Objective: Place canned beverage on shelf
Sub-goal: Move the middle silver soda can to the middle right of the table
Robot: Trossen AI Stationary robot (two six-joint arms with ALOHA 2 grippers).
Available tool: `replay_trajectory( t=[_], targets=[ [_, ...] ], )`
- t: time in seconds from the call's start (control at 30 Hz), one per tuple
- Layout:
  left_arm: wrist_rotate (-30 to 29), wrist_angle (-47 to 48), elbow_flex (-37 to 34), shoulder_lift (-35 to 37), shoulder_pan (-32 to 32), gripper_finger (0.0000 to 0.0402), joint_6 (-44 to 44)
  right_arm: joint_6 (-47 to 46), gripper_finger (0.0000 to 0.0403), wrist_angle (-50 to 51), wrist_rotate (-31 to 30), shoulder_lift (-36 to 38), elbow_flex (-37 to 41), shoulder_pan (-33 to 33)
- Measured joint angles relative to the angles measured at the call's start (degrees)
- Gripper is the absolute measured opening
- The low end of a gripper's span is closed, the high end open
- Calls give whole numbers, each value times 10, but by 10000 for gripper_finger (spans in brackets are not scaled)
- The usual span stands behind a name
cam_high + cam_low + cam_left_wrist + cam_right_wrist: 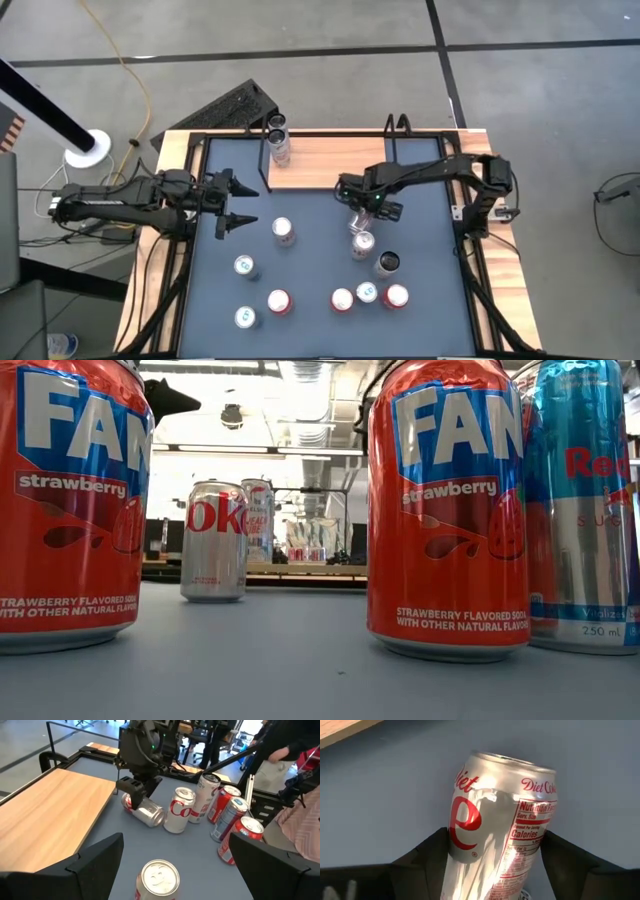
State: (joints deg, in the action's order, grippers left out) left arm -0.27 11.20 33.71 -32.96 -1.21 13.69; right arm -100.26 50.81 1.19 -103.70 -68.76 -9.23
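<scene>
We straddle a toppled Diet Coke can (495,825) on the blue table (320,215) with our right gripper (362,222), fingers flanking but not yet gripping, near the shelf (330,162), so it can be lifted there, while our left gripper (240,205) waits wide open.

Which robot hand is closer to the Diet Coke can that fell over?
The right gripper. Its fingers sit either side of the tipped can. The left gripper waits open, off across the mat.
</scene>
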Motion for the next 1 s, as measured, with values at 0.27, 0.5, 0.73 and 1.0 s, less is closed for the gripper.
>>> replay_trajectory(
  t=[0.27,0.5,0.73,1.0],
  targets=[
    [-5,4,0,0,0,352,-5,43,233,6,-65,17,-3,11],
    [-6,4,0,0,0,352,-10,54,213,32,-206,41,-10,52],
    [-6,5,0,0,0,352,-5,47,171,36,-215,38,-11,101],
    [-11,6,0,0,0,352,-5,117,215,8,-148,47,-12,55]
  ],
)
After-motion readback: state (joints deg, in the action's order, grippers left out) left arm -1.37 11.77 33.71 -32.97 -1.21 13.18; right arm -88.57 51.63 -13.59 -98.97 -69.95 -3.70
